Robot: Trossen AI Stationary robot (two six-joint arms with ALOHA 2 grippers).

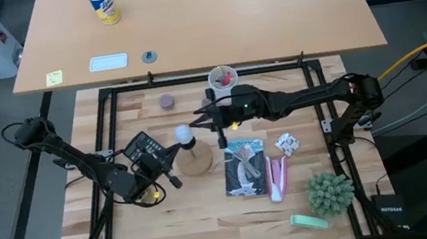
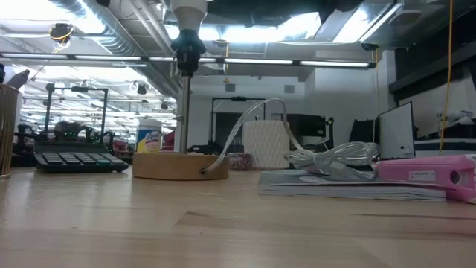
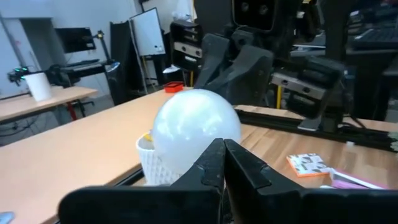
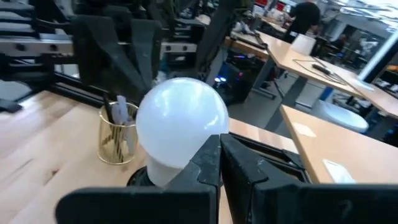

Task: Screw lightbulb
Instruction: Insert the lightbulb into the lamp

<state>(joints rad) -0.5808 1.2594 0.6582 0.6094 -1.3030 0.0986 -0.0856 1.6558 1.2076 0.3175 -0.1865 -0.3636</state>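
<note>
On the table, middle: the lightbulb (image 1: 184,132) sits upright in the black socket post (image 2: 184,56) of a round wooden stand (image 1: 195,163), glass end up.
Lightbulb up close: white and frosted; it fills the middle of both wrist views (image 3: 196,134) (image 4: 180,127), each arm's closed fingers just in front of it.
Left gripper (image 1: 177,149): at the bulb's left side, just beside it, jaws pressed together with nothing between them; whether the tips touch the bulb cannot be told.
Right gripper (image 1: 201,121): at the bulb's right side, reaching in from the right, jaws likewise closed on nothing; contact with the bulb cannot be told.
Stand from table height: wooden disc flat on the boards, thin post rising from it, a clear cord (image 2: 245,126) looping off its edge.
Behind the stand: white cup (image 1: 222,77) with red items near the far edge, purple disc (image 1: 167,102) to its left.
Left of the stand: black calculator (image 1: 144,146), under the left arm.
Right of the stand: packet with a white cable (image 1: 245,168), pink tube (image 1: 278,178), small printed card (image 1: 287,144).
Near right corner: green spiky plant (image 1: 330,193) and a pale green clip (image 1: 308,221).
</note>
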